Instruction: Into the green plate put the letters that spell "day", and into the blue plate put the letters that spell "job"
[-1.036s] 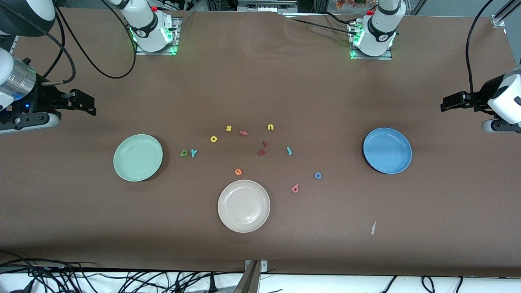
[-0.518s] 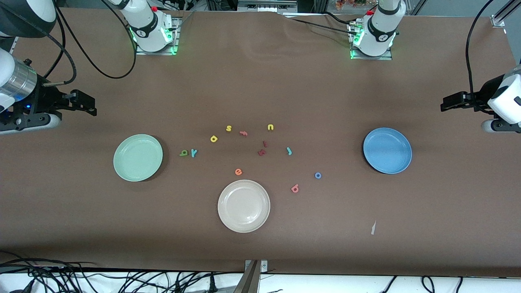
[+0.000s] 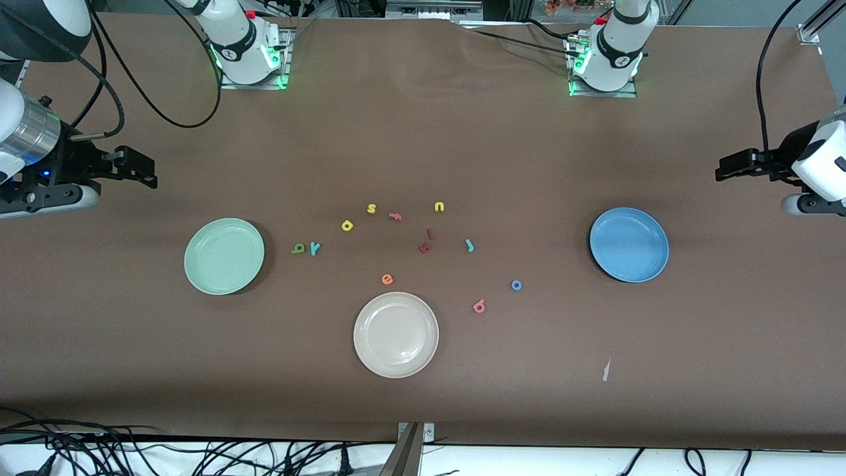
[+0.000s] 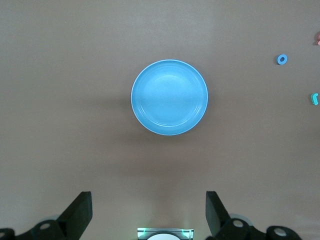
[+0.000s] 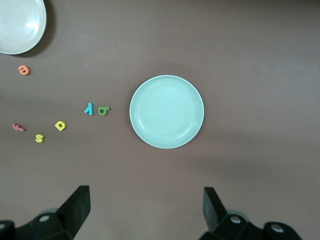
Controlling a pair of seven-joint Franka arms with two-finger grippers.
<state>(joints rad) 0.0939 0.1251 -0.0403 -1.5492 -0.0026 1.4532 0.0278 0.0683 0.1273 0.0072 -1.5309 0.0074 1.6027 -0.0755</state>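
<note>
The green plate point(image 3: 225, 256) point(image 5: 166, 111) lies toward the right arm's end, the blue plate point(image 3: 628, 244) point(image 4: 169, 97) toward the left arm's end. Between them lie the orange a point(image 3: 347, 225), green d point(image 3: 299, 248), teal y point(image 3: 315, 248), teal j point(image 3: 469, 245), blue o point(image 3: 516, 285) and pinkish b point(image 3: 479, 306), all flat on the table. My right gripper point(image 3: 142, 173) point(image 5: 145, 190) hangs open and holds nothing, over bare table beside the green plate. My left gripper point(image 3: 730, 166) point(image 4: 148, 196) hangs open and holds nothing, over bare table beside the blue plate.
A cream-white plate point(image 3: 396, 334) sits nearest the front camera, mid-table. Other letters lie among the task's: yellow s point(image 3: 371, 208), pink f point(image 3: 395, 215), yellow u point(image 3: 439, 207), yellow o point(image 3: 387, 279), two dark red pieces point(image 3: 425, 248). A paper scrap point(image 3: 605, 370) lies near the front edge.
</note>
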